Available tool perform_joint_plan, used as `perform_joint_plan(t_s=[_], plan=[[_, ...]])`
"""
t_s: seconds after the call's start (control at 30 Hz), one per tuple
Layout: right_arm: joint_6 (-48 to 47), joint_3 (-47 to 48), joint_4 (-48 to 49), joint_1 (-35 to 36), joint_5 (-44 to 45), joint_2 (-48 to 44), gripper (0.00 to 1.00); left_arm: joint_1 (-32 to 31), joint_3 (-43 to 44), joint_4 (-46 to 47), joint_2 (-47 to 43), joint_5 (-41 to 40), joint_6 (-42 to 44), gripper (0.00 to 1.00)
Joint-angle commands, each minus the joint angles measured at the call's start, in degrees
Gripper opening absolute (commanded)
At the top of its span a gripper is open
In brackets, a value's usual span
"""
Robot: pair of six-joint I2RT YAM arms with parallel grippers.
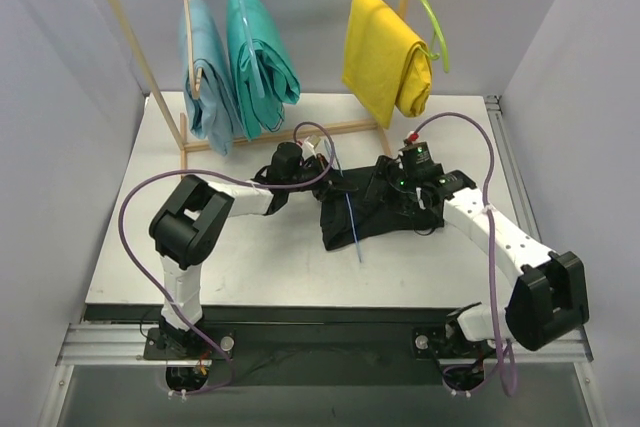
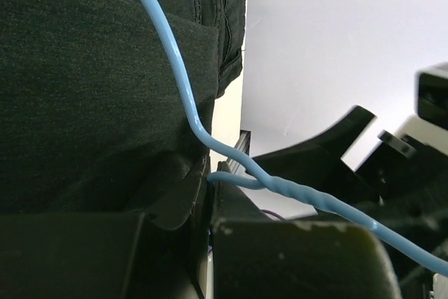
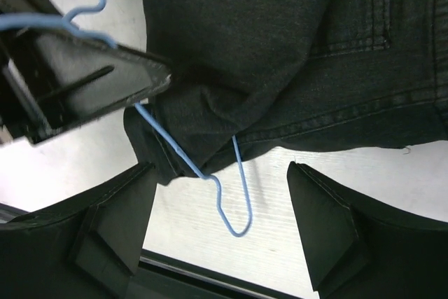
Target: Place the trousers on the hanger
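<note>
Our left gripper is clamped on the twisted neck of the hanger, perhaps nipping the trousers too; our right gripper stands spread wide over one end of the hanger, gripping nothing.

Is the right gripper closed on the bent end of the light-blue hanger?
No, the fingers of the right gripper stand wide apart, and the bent end of the light-blue hanger lies untouched between them.

top: high, looking down | wrists: close, both sharing trousers and hanger
</note>
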Motion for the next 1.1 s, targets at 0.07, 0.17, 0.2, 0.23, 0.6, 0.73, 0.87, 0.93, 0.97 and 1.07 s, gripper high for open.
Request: perform_joint_plan(t_s=[0.07,0.17,0.2,0.23,0.6,0.73,0.87,0.93,0.97,1.07], plan=[[15.29,1.54,-2.94,-1.33,-2.37,4.41,0.78,0.29,-1.00,0.93,-1.63,2.10,3.12,0.00],[20.48,0.66,-2.94,-1.24,-1.75,6.69,0.78,0.12,-1.61,2.87,-1.89,3.86,3.82,0.00],[22.66,0.66,-2.94,-1.33,-1.58,7.22,0.78,0.03,-1.70,2.78,-1.98,4.47,4.52,0.00],[23.47,0.66,-2.85,-1.24,-1.40,8.27,0.78,0.03,-1.87,2.52,-2.15,4.74,4.96,0.00],[31.21,1.44,0.40,0.34,0.97,14.16,0.78,0.12,-1.70,-0.12,-2.51,7.02,8.13,0.00],[31.91,3.90,0.58,1.74,1.06,16.27,0.78,0.29,-1.70,-1.08,-2.68,7.99,9.01,0.00],[32.97,5.05,1.01,3.15,0.89,17.94,0.73,0.82,-1.52,-1.70,-2.94,8.70,9.80,0.00],[33.49,5.14,1.63,3.42,0.27,19.00,0.66,1.08,-1.35,-2.49,-3.12,8.96,10.24,0.00],[33.67,4.97,2.33,3.59,0.18,19.26,0.53,1.17,-1.26,-3.01,-3.47,8.96,10.85,0.00],[34.02,5.05,3.74,3.59,0.09,19.62,0.27,1.70,-1.52,-5.30,-4.44,9.40,12.43,0.00]])
